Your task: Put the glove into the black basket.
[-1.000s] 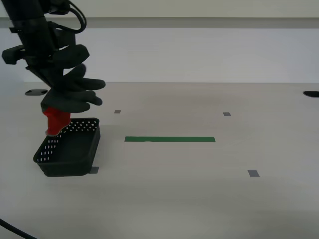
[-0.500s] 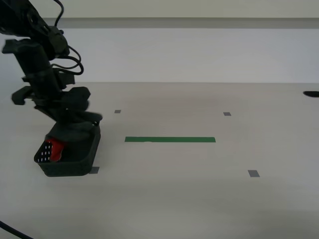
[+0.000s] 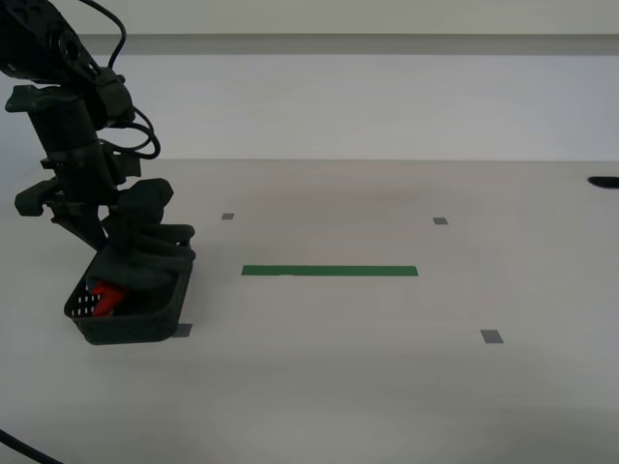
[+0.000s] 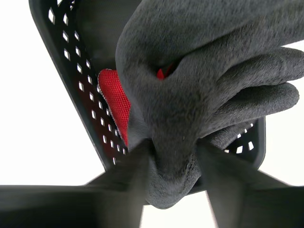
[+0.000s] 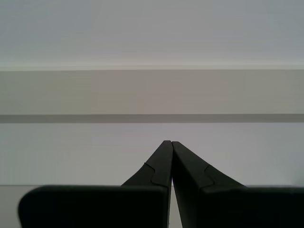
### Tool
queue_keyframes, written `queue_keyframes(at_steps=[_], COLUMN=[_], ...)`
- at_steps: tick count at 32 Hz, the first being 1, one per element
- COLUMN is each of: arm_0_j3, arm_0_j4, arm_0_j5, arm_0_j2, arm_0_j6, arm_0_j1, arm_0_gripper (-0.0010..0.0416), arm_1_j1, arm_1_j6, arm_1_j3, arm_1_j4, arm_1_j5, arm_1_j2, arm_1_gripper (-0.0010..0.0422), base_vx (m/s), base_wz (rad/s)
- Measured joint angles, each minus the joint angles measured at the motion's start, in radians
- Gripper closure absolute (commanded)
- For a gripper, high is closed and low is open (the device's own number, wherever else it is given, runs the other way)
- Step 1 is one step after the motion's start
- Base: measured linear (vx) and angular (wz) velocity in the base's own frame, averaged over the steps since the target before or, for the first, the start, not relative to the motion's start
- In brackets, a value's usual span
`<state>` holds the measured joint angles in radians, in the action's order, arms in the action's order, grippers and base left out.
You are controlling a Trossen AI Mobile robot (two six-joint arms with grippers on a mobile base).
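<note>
The glove [image 3: 147, 235] has dark grey fingers and a red cuff [image 3: 104, 295]. It hangs from my second gripper [image 3: 124, 253] at the exterior view's left, with the cuff down inside the black basket [image 3: 145, 327]. In the second wrist view my second gripper [image 4: 173, 149] is shut on the glove's [image 4: 190, 90] grey part, and its red cuff [image 4: 114, 102] lies against the basket's perforated wall [image 4: 71, 71]. My first gripper [image 5: 170, 143] is shut and empty, facing a pale wall; it does not show in the exterior view.
A green tape strip [image 3: 329, 272] lies on the white table right of the basket. Small grey tape marks [image 3: 492, 336] [image 3: 440, 221] [image 3: 227, 217] dot the table. A dark hole [image 3: 604, 182] sits at the far right edge.
My second gripper has come down with the glove from above the basket. The red cuff, which hung over the rim, now lies inside the basket.
</note>
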<state>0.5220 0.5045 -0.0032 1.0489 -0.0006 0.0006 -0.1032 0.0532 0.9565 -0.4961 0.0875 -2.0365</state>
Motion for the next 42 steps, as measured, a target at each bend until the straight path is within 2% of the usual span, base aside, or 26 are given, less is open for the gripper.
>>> queue_keyframes(at_steps=[4,5,6,7,10,11,13,15,42], arm_0_j3=[0.0,0.0,0.0,0.0,0.0,0.0,0.0,0.0,0.0], arm_0_j4=[0.0,0.0,0.0,0.0,0.0,0.0,0.0,0.0,0.0], arm_0_j5=[0.0,0.0,0.0,0.0,0.0,0.0,0.0,0.0,0.0], arm_0_j2=[0.0,0.0,0.0,0.0,0.0,0.0,0.0,0.0,0.0], arm_0_j6=[0.0,0.0,0.0,0.0,0.0,0.0,0.0,0.0,0.0], arm_0_j1=[-0.001,0.0,0.001,0.0,0.0,0.0,0.0,0.0,0.0], arm_0_gripper=[0.0405,0.0405,0.0405,0.0405,0.0405,0.0405,0.0405,0.0405,0.0405], arm_1_j1=[0.0,0.0,0.0,0.0,-0.001,-0.001,-0.001,-0.001,-0.002], arm_1_j6=[-0.011,-0.014,-0.014,-0.018,-0.025,-0.029,-0.029,-0.032,-0.032], arm_1_j3=[0.037,0.078,0.084,0.142,0.204,0.223,0.236,0.272,0.291], arm_1_j4=[-0.087,-0.159,-0.158,-0.246,-0.281,-0.298,-0.301,-0.323,-0.295], arm_1_j5=[0.0,0.0,0.0,0.001,0.001,0.0,0.0,0.0,0.0], arm_1_j2=[0.001,0.004,0.005,-0.003,0.009,0.009,0.014,0.016,0.014], arm_1_gripper=[0.0199,0.0208,0.0212,0.0223,0.0264,0.0296,0.0322,0.0412,0.0408], base_vx=[0.0,0.0,0.0,0.0,0.0,0.0,0.0,0.0,0.0], base_wz=[0.0,0.0,0.0,0.0,0.0,0.0,0.0,0.0,0.0])
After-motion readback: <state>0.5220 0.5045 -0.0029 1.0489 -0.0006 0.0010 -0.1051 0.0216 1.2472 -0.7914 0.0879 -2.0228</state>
